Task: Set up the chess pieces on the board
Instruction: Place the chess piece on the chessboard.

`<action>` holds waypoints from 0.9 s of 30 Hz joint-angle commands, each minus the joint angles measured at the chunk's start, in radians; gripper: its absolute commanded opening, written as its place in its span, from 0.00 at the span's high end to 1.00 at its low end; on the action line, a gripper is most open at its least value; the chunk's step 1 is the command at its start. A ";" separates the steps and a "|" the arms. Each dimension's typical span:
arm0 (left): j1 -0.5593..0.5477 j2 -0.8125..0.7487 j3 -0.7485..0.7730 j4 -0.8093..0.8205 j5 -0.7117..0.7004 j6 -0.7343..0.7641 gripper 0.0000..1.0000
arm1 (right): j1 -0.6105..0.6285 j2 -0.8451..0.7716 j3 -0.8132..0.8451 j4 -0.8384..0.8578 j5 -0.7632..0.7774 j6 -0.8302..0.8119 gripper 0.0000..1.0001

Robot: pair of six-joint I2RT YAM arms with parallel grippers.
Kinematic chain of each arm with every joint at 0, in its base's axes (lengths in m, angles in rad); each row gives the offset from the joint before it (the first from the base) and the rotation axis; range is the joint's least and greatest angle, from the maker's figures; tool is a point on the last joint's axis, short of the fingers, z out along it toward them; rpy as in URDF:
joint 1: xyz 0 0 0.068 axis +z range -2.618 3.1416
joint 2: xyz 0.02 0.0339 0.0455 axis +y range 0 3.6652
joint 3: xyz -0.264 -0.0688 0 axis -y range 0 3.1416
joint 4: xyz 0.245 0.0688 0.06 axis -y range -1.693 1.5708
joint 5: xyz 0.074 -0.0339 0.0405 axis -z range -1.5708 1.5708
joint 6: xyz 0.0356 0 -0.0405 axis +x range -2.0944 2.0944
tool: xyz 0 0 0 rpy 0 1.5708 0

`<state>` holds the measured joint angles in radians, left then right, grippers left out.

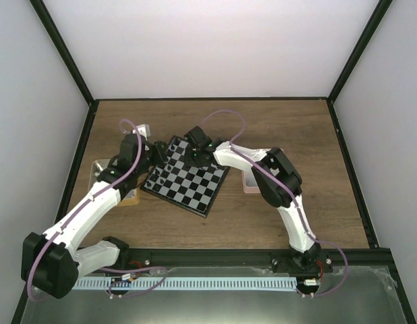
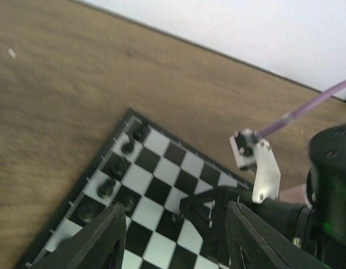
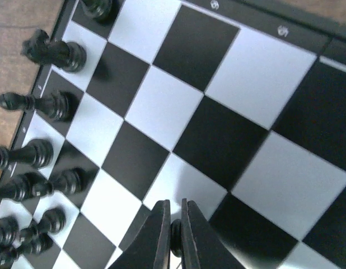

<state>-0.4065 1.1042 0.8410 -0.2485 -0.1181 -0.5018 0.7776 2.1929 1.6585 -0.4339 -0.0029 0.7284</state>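
Wooden table [image 1: 296,135], chessboard [image 1: 195,189] skewed at centre: right gripper [image 3: 174,221] pinches a small black piece [image 3: 176,238] between its fingers, black row [image 3: 55,105] at nine o'clock. Best to lower straight and release gently. Left gripper [image 2: 174,213] hovers, fingers spread.

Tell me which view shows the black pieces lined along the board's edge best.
The right wrist view: the black pieces appear large and sharp, their shapes distinct. The left wrist view shows them as blurred dark blobs along the board edge. The top external view shows only tiny specks.
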 commanded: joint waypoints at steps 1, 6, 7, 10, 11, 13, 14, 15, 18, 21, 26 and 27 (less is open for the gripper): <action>0.003 0.030 -0.066 0.086 0.184 -0.123 0.48 | -0.030 -0.091 -0.089 0.109 -0.107 0.053 0.99; 0.003 0.055 -0.127 0.163 0.296 -0.174 0.45 | -0.068 -0.153 -0.199 0.206 -0.213 0.089 0.99; 0.003 0.060 -0.137 0.176 0.313 -0.182 0.45 | -0.076 -0.160 -0.216 0.223 -0.236 0.097 0.99; 0.001 0.081 -0.162 0.226 0.375 -0.190 0.44 | -0.093 -0.182 -0.266 0.276 -0.315 0.117 0.99; 0.001 0.088 -0.172 0.243 0.396 -0.220 0.44 | -0.098 -0.190 -0.282 0.293 -0.341 0.122 0.99; 0.001 0.106 -0.187 0.279 0.441 -0.240 0.43 | -0.106 -0.209 -0.312 0.325 -0.384 0.135 0.99; 0.001 0.119 -0.195 0.295 0.462 -0.251 0.43 | -0.110 -0.219 -0.325 0.340 -0.405 0.142 0.99; 0.001 0.128 -0.204 0.312 0.479 -0.259 0.43 | -0.113 -0.228 -0.338 0.354 -0.431 0.147 0.99; 0.002 0.146 -0.236 0.356 0.506 -0.288 0.43 | -0.124 -0.256 -0.374 0.395 -0.493 0.172 0.99; 0.002 0.163 -0.260 0.403 0.538 -0.312 0.51 | -0.126 -0.282 -0.407 0.427 -0.551 0.198 0.99; 0.001 0.184 -0.279 0.464 0.549 -0.339 0.57 | -0.126 -0.314 -0.457 0.490 -0.623 0.248 0.99; 0.002 0.185 -0.283 0.478 0.554 -0.343 0.58 | -0.126 -0.317 -0.461 0.493 -0.631 0.251 0.99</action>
<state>-0.4065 1.2793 0.5732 0.1265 0.3969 -0.8124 0.6567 1.9148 1.2175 -0.0063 -0.5484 0.9360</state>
